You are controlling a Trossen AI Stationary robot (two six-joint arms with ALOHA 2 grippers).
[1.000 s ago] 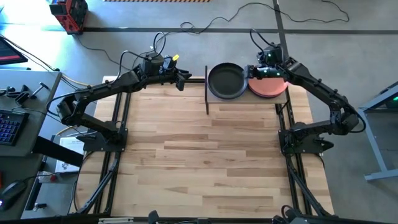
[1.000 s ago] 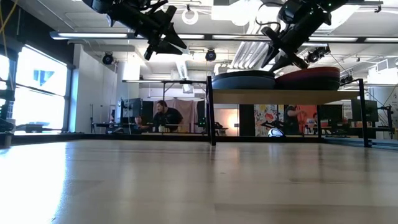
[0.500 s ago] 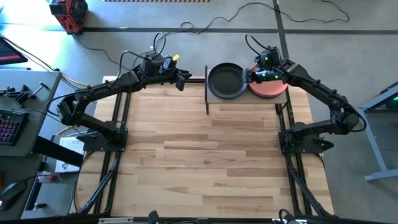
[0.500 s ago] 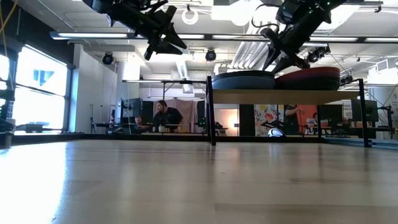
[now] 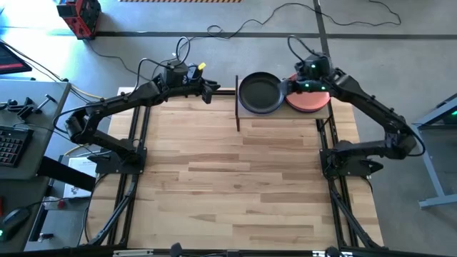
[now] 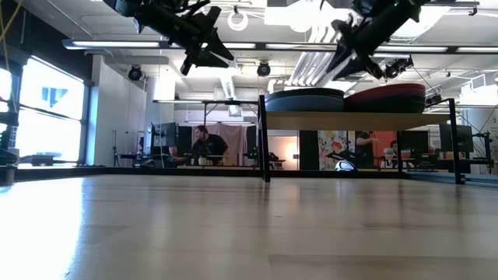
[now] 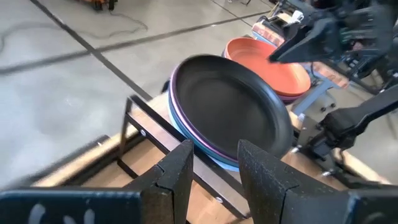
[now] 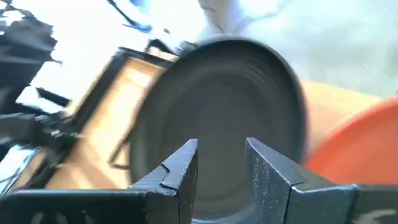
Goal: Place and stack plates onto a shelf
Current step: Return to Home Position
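On the light-wood shelf [image 5: 285,113] at the table's far edge stand two stacks of plates. One has a black plate [image 7: 230,112] on top of purple and pale blue ones [image 7: 205,152]. The other has an orange plate [image 7: 267,62] on top. My right gripper [image 5: 284,87] is open. It hangs above the gap between the stacks and faces the black plate [image 8: 217,112], with the orange plate [image 8: 348,143] beside it. My left gripper [image 5: 211,91] is open and waits in the air, left of the shelf.
The shelf's dark posts [image 5: 237,107] stand between my left gripper and the plates. In the low view the shelf board [image 6: 358,119] sits raised on its posts, with both grippers above it. The wide wooden table top [image 5: 235,178] stretches toward the near edge. People sit in the room beyond.
My right gripper has risen a little above the plate stacks, staying open. The plates have stayed where they were.
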